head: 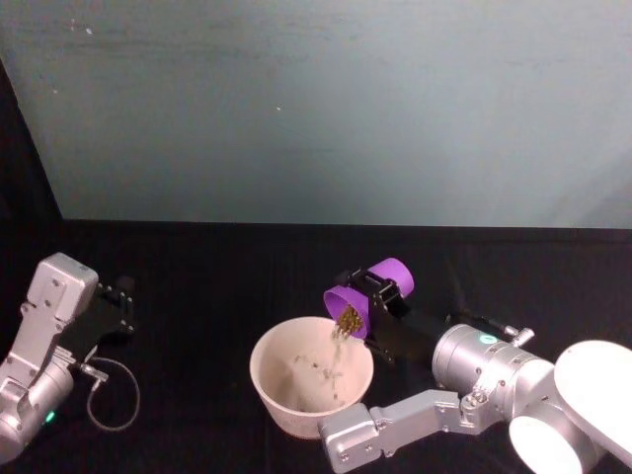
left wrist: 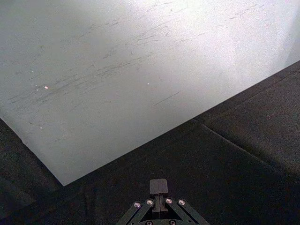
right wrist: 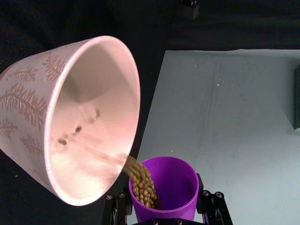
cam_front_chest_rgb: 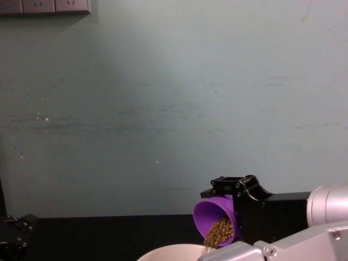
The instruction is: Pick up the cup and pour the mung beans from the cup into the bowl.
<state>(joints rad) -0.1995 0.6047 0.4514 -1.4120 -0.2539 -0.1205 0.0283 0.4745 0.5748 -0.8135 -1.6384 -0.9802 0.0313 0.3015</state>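
Black desk [head: 217, 267]: your right gripper [head: 380, 291] clamps the tilted purple plastic cup [head: 398, 274], mung beans [head: 348, 318] streaming just inside the wide pinkish bowl [head: 281, 415]; drift right and they spill. Left gripper [head: 117, 301] idles, desk's left edge.

We had the right gripper [head: 375, 289], clamped on the tilted cup [head: 398, 272], hanging over the bowl's [head: 269, 397] right rear rim; its arm blocked the near right. Black tabletop [head: 217, 286] left of the bowl was open as far as the left gripper [head: 120, 299] and a cable loop [head: 136, 395]. Wall [head: 316, 109] closed the back.
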